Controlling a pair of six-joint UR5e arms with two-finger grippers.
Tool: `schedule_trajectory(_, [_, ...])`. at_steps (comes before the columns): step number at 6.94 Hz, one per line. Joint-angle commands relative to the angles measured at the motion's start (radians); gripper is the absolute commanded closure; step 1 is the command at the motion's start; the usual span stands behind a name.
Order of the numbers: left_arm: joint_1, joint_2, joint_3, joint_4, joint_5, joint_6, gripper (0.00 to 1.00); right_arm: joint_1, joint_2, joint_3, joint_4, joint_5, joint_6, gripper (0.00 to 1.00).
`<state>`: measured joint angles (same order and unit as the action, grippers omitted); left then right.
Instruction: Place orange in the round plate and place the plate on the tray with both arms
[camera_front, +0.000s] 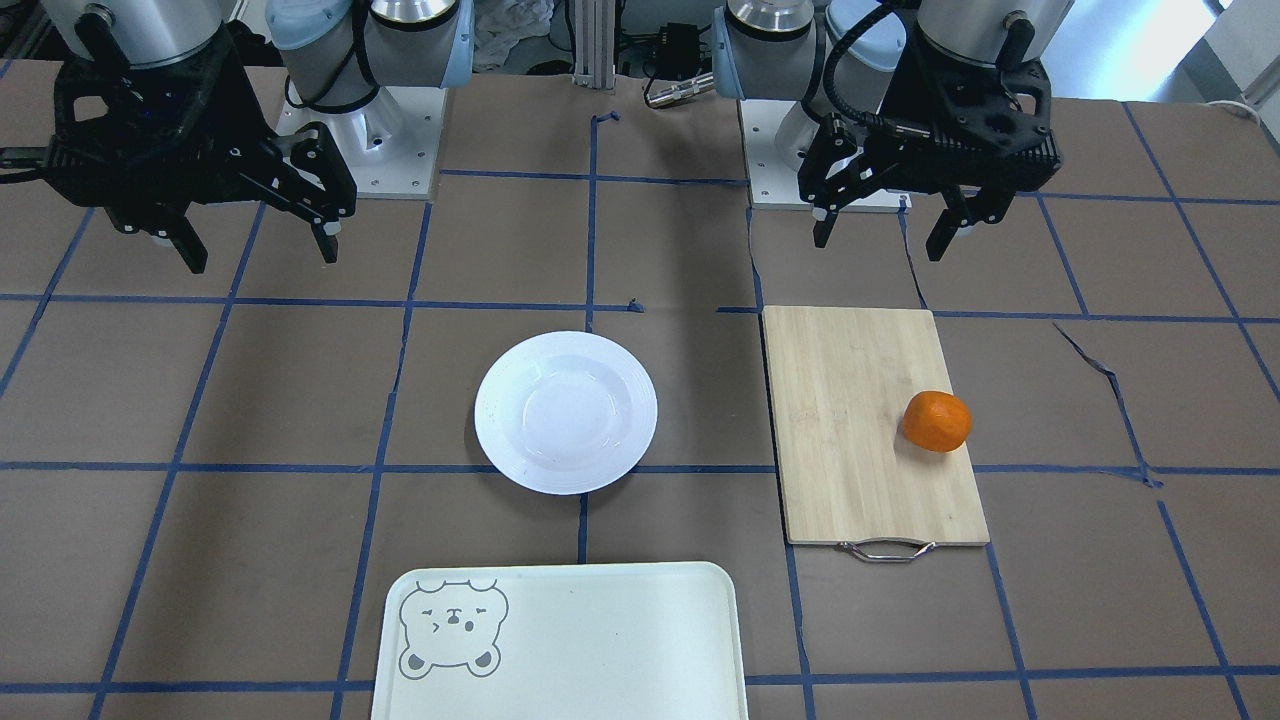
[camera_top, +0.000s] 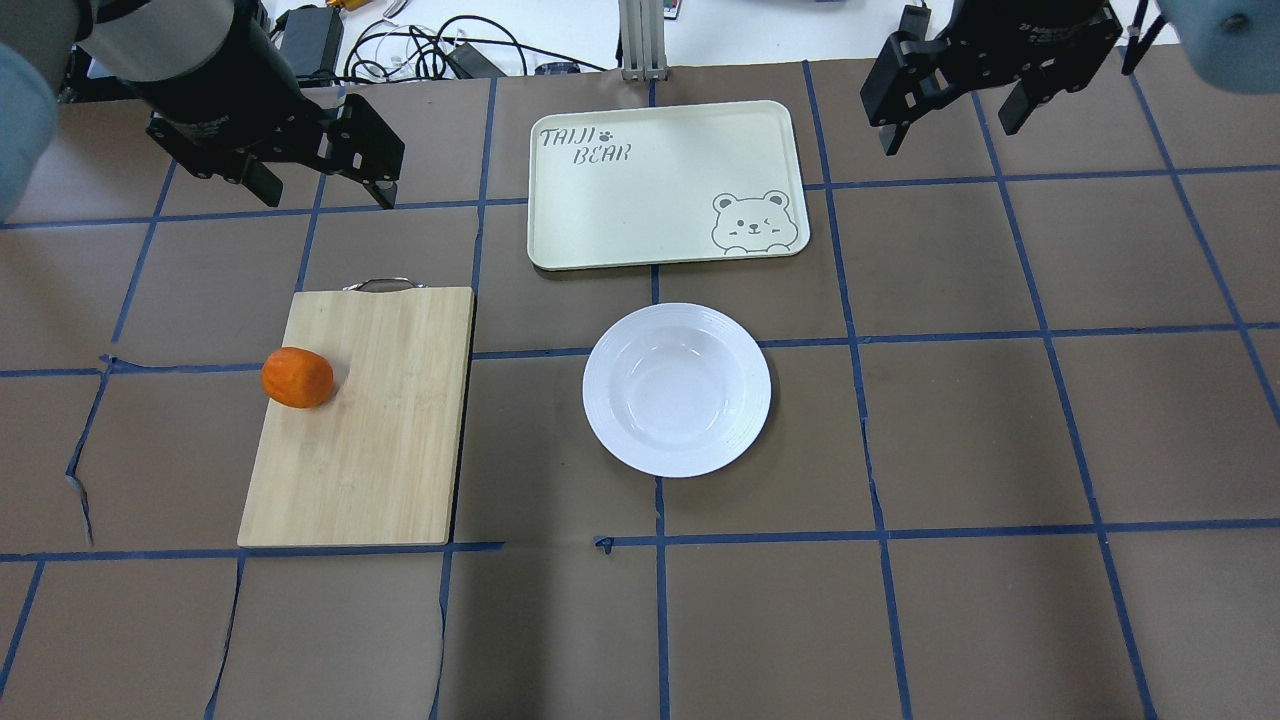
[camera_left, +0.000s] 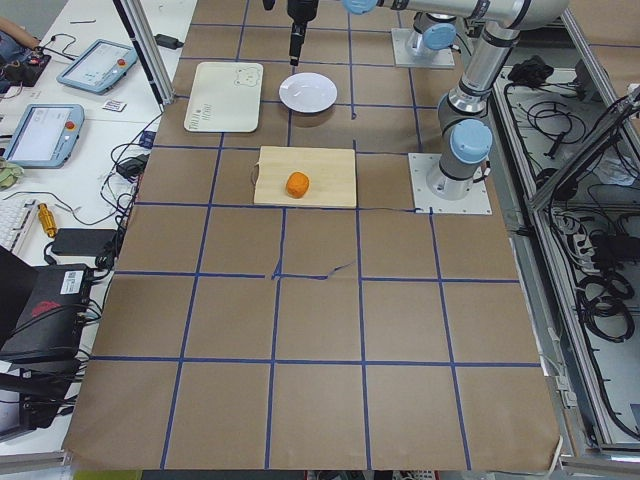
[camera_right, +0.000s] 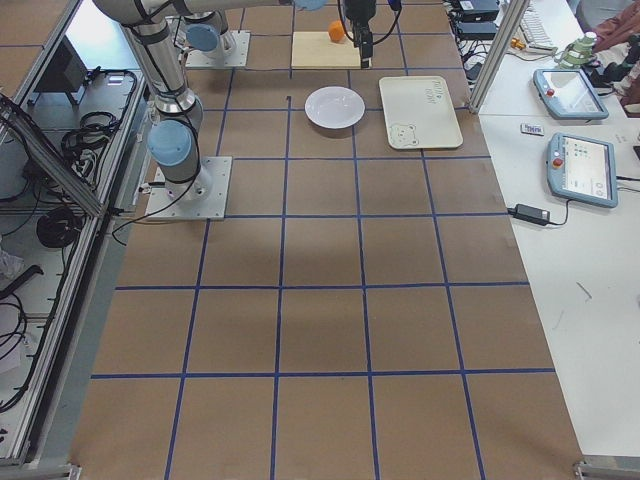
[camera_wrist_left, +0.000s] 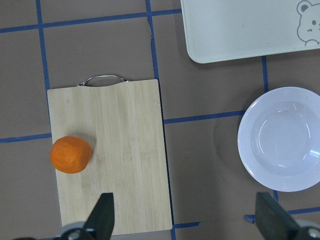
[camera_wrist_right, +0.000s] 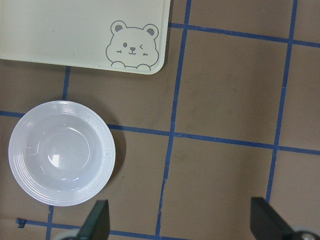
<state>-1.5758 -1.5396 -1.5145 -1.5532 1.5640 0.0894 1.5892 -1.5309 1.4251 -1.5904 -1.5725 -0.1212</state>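
The orange (camera_top: 297, 377) (camera_front: 937, 421) (camera_wrist_left: 71, 154) lies at the outer edge of a bamboo cutting board (camera_top: 380, 420) on my left side. The empty white round plate (camera_top: 677, 389) (camera_front: 565, 412) (camera_wrist_right: 61, 153) sits mid-table. Beyond it lies the pale tray (camera_top: 650, 190) (camera_front: 600, 640) with its bear face. My left gripper (camera_top: 325, 198) (camera_front: 880, 235) (camera_wrist_left: 186, 217) hovers open, high above the board's inner edge. The right gripper (camera_top: 945, 135) (camera_front: 260, 258) (camera_wrist_right: 181, 220) hangs open, high on the right, well clear of the plate. Neither holds anything.
The cutting board has a metal handle (camera_front: 887, 549) on its far end, toward the tray side. Blue tape lines grid the brown table cover. Cables and a power brick (camera_top: 310, 40) lie past the far edge; tablets (camera_right: 582, 168) sit on a side bench.
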Motion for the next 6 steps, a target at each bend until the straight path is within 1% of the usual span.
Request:
schedule_trajectory(1, [0.023,-0.001,-0.015,-0.007,0.007,0.004,0.0,0.0,0.002,0.0,-0.002,0.0,0.0,0.0])
schedule_trajectory(2, [0.034,-0.001,-0.022,-0.008,0.008,0.013,0.0,0.0,0.002,0.0,0.0,0.0,0.002,0.0])
schedule_trajectory(3, [0.049,-0.026,-0.023,0.002,0.001,0.016,0.0,0.0,0.002,0.0,0.0,0.0,0.002,0.0])
schedule_trajectory(4, [0.071,-0.065,-0.044,0.007,0.002,0.019,0.0,0.0,0.002,0.0,0.0,0.0,0.0,0.0])
schedule_trajectory(6, [0.161,-0.15,-0.139,0.056,0.028,0.027,0.0,0.0,0.002,0.0,0.0,0.0,0.002,0.0])
